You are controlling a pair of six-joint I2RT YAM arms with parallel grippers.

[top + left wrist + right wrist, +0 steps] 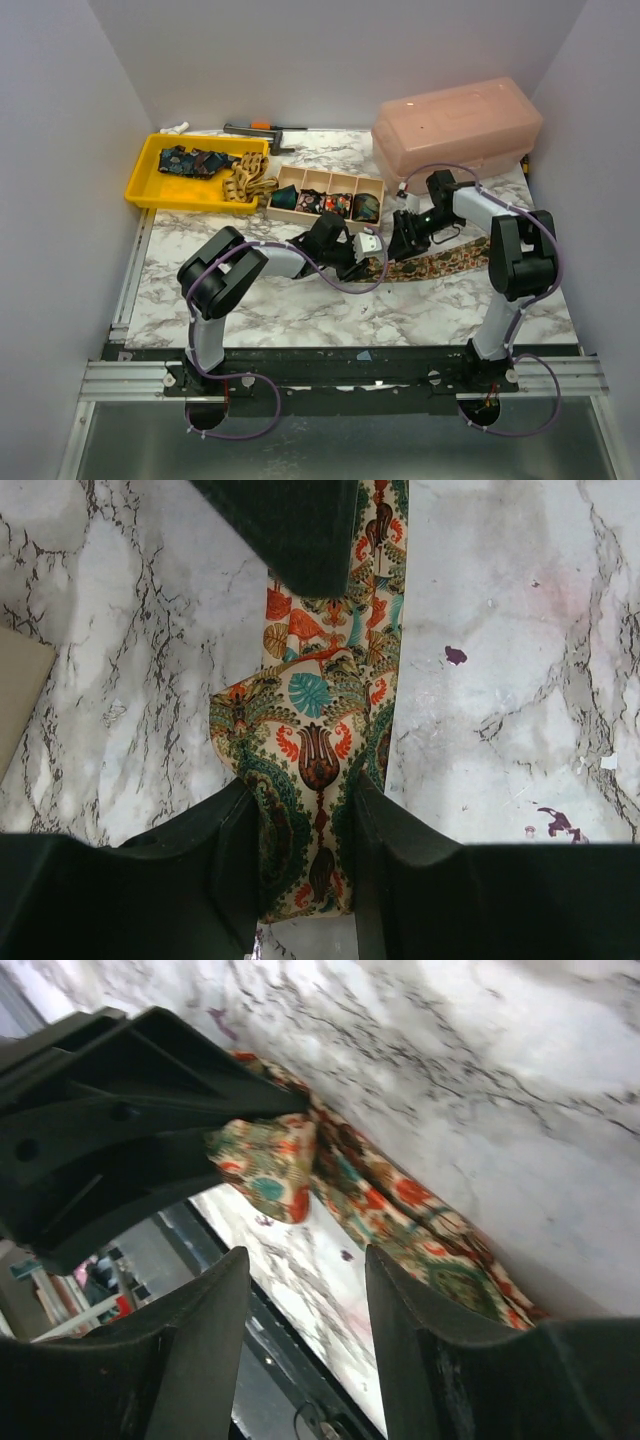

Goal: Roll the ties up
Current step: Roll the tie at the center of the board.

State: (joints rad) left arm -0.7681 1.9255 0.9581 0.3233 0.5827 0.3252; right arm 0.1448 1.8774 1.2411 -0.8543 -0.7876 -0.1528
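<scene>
Lying flat on the marble worktop (300, 300) is a long patterned tie (440, 262). It sits in the middle, between the two arms, and runs out to the right. It is cream with red, green and teal leaves and flowers.

The left tool (308, 865) is clenched on one end of the tie. In the left wrist view the cloth is squeezed tight between the two dark fingers (235, 850). Just past the fingers the cloth looks folded over on itself.

The right tool (305, 1290) is released. Its fingers (420, 1350) stand apart with nothing between them. It hangs just above the worktop, close beside the left tool, with the tie lying in front of it.

At the back left is a yellow tray (190, 205). A dark blue tie (190, 160) and a tan tie (245, 180) lie loose in it. The tan one hangs a bit over the tray's right edge.

Just beside the tray is a wooden box (330, 176) with small parts. Rolled ties (366, 206) sit in them, one in each part.

A pink box (455, 125) with a lid stands at the back right.
</scene>
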